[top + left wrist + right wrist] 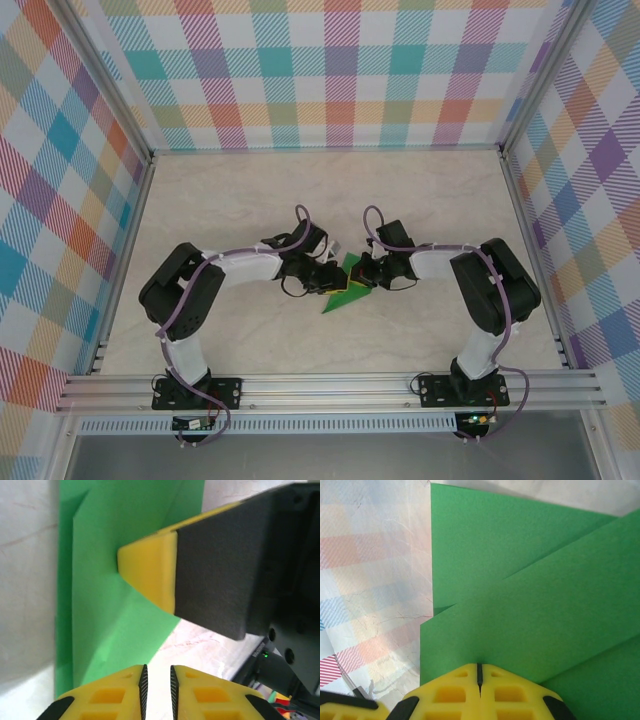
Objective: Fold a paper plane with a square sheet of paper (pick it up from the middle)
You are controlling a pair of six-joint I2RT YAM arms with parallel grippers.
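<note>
The green sheet of paper (339,300) lies folded in layers with diagonal edges at the middle of the table, between the two arms. My right gripper (479,668) is shut, and its tips press down on the top layer of the green paper (530,605). In the left wrist view one of its yellow fingertips (148,571) rests on the paper (107,590). My left gripper (157,690) sits just off the paper's near edge. Its jaws stand a narrow gap apart, with bare table showing between them. Seen from above, the left gripper (327,280) and the right gripper (366,277) almost meet over the paper.
The pale marbled table (330,190) is boxed in by plaid walls (330,70) at the back and both sides. An aluminium rail (330,386) carries both arm bases along the near edge. Open tabletop lies behind the grippers.
</note>
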